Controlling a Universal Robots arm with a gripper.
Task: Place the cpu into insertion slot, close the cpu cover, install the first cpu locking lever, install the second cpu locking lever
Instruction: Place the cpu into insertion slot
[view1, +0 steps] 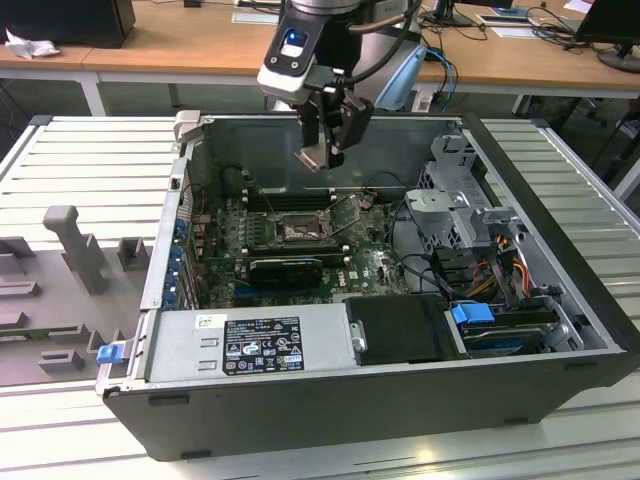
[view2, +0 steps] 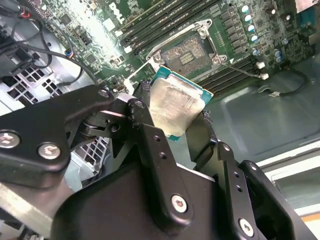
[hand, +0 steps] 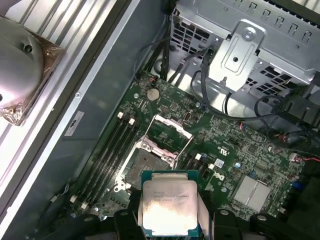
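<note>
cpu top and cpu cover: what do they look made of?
The cpu: top looks like matte silvery metal, glaring under light; green board rim around it. The cpu cover: probably thin stamped sheet metal, bright silver-grey, windowed.

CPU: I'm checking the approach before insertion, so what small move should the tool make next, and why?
Probably turn the tool to bring the cpu square to the insertion slot before lowering, as it is still rotated against it. The cpu is gripped above the board, apart from the slot, and the cpu cover stands open, so the way looks unblocked.
</note>
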